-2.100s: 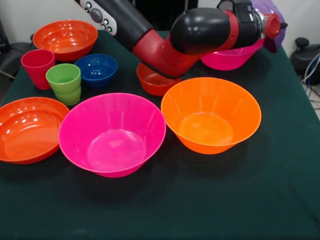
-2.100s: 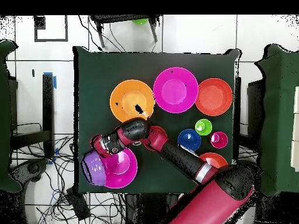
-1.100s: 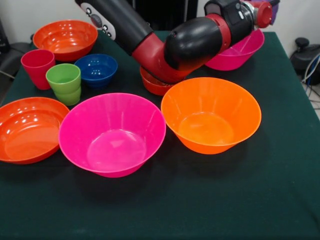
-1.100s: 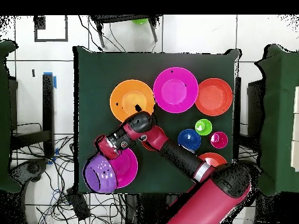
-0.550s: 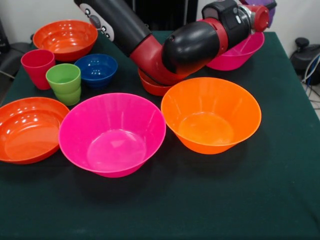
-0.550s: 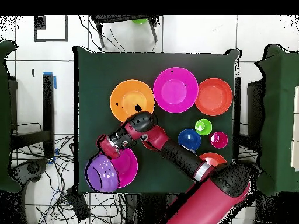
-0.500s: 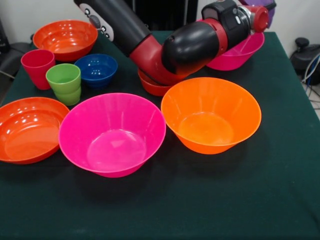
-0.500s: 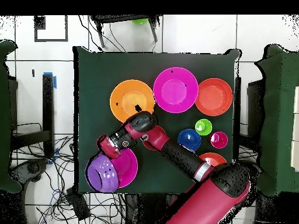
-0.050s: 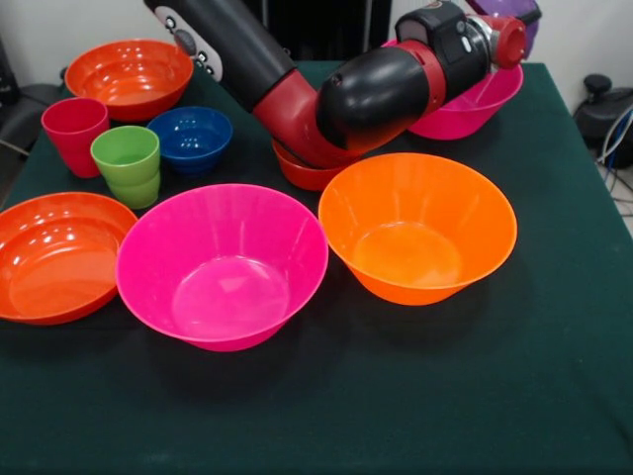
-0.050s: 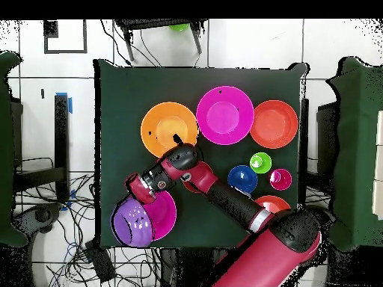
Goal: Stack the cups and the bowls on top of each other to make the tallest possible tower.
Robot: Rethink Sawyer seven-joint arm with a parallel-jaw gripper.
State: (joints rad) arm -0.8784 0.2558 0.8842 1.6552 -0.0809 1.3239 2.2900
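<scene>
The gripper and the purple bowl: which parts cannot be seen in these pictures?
- Gripper, both views: wrist and bowl hide the fingers.
- Purple plastic bowl, front view: top edge cuts it off.
- Small red-orange bowl, front view: mostly hidden behind the red and black arm; overhead, partly covered.

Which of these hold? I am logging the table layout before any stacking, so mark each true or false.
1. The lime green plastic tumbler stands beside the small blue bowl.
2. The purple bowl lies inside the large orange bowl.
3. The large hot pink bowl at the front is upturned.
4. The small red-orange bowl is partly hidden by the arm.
1. True: the lime green plastic tumbler stands upright next to the small blue plastic bowl.
2. False: the medium purple plastic bowl is over the hot pink bowl near the table's corner, apart from the large orange plastic bowl.
3. False: the large hot pink plastic bowl at the front sits open side up and empty.
4. True: the small red-orange plastic bowl shows only its rim under the red and black arm.
</scene>
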